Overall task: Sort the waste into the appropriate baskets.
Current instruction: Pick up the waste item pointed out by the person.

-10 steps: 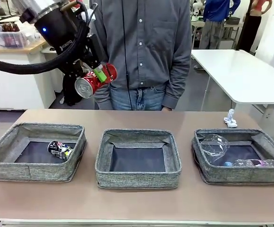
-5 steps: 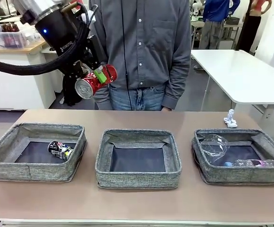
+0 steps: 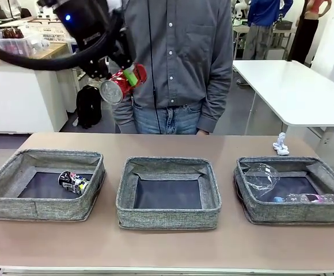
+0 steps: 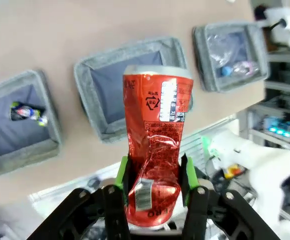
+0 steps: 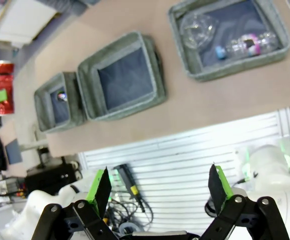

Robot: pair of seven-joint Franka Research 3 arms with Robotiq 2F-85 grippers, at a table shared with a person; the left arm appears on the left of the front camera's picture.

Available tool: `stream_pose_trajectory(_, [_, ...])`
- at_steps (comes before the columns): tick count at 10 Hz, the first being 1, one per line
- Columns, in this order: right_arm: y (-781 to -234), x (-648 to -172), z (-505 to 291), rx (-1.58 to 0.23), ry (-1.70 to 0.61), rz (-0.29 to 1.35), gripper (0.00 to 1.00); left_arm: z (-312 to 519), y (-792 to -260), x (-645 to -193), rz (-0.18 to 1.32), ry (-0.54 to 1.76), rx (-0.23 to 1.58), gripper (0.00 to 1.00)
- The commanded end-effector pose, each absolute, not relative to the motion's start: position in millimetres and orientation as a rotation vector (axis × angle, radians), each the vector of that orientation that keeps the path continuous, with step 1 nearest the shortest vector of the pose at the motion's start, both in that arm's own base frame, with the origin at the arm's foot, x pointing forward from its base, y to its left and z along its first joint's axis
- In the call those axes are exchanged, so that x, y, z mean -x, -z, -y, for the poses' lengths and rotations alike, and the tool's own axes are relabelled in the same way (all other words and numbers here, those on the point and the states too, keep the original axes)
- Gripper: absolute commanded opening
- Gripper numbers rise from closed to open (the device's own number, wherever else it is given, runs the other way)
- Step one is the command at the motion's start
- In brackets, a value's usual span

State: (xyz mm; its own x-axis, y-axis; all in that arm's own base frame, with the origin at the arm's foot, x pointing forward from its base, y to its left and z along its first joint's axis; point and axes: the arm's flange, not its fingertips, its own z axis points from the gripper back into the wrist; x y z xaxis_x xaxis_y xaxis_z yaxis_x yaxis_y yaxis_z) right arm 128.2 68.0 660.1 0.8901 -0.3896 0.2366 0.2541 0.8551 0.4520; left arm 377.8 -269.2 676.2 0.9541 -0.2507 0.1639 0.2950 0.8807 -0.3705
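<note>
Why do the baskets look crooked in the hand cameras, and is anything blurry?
Left wrist view: a wide, rolled lens slants the baskets; the crushed red can glints. Right wrist view: same slant, slightly soft. Front view: even light, level baskets, sharp.

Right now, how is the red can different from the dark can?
The red can is held high above the table in the left gripper; the dark can lies in the left basket. The red can is shiny red and crushed; the dark can is dark with colourful print. Both are drink cans.
</note>
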Motion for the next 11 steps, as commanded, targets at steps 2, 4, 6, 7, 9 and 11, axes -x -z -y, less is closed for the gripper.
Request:
stream_pose_trajectory(2, [-661.0, -121.3, -66.5, -0.433, 0.325, 0.323, 1.0, 327.5, -724.8, -388.9, 0.095, 0.291, 0.26, 0.45])
stream_pose_trajectory(4, [-661.0, -121.3, -66.5, -0.433, 0.325, 0.323, 1.0, 355.7, -754.5, -399.6, 0.154, 0.231, 0.169, 0.45])
stream_pose_trajectory(6, [-661.0, -121.3, -66.5, -0.433, 0.325, 0.323, 1.0, 370.4, -779.7, -403.0, 0.197, 0.211, 0.158, 0.45])
stream_pose_trajectory(7, [-661.0, -121.3, -66.5, -0.433, 0.325, 0.323, 1.0, 375.2, -786.2, -404.9, 0.208, 0.205, 0.17, 0.45])
stream_pose_trajectory(9, [-661.0, -121.3, -66.5, -0.433, 0.325, 0.323, 1.0, 384.7, -795.1, -408.3, 0.196, 0.157, 0.196, 0.45])
stream_pose_trajectory(11, [-661.0, -121.3, -66.5, -0.433, 0.325, 0.323, 1.0, 371.8, -779.4, -401.4, 0.211, 0.197, 0.199, 0.45])
